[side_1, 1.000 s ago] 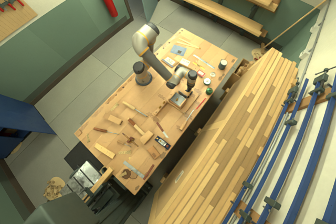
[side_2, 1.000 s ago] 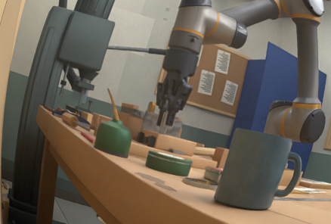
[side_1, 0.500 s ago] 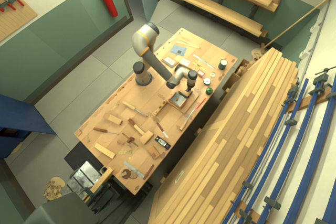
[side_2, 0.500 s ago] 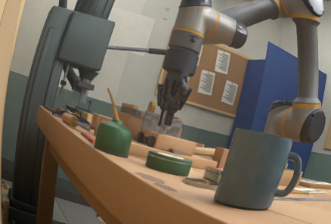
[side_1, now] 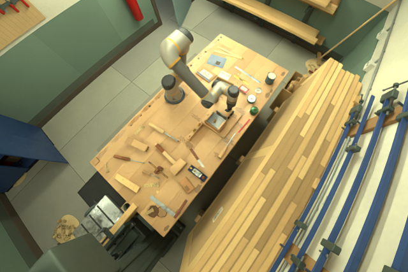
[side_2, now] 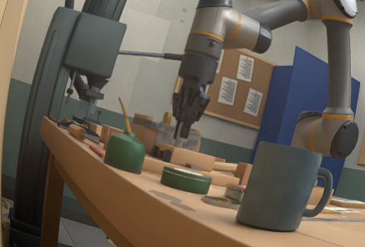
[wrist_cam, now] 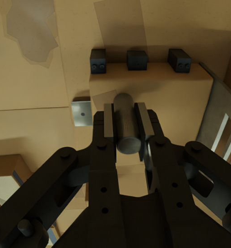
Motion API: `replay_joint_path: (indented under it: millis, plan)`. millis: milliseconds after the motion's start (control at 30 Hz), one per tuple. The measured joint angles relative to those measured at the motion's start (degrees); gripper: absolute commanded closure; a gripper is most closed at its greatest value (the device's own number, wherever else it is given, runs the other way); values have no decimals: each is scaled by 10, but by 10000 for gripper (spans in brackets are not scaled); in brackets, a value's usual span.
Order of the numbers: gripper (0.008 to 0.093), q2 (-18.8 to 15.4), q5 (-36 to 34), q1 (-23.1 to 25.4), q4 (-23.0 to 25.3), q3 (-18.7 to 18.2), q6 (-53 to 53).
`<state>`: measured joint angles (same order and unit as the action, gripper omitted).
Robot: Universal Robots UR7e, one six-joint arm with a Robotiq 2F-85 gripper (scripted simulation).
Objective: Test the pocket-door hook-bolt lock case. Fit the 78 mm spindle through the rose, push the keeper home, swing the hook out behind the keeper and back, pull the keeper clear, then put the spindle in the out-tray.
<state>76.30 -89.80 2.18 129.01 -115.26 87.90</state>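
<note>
The grey steel spindle (wrist_cam: 126,125) stands between my gripper's (wrist_cam: 125,129) two finger pads, which are closed against its sides, just over a tan wooden block (wrist_cam: 151,97) on the bench. Three small black blocks (wrist_cam: 136,60) sit in a row along the block's far edge. A grey metal plate with slots (wrist_cam: 219,120) stands at the block's right side, and a small shiny plate (wrist_cam: 81,113) lies at its left. From the side camera the gripper (side_1: 228,111) points down beside the open blue-lined tray (side_1: 216,121).
The bench's front edge runs close by, with a green oil can (side_2: 124,148), a green tin (side_2: 186,179) and a grey mug (side_2: 280,186) along it. A drill press (side_2: 71,69) stands at the bench end. Chisels and wood offcuts (side_1: 164,154) litter the far half.
</note>
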Motion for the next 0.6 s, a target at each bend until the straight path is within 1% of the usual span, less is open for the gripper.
replay_joint_path:
  millis: [600]
  plan:
    - [934, 4, 0, -13, 1, -5, 13]
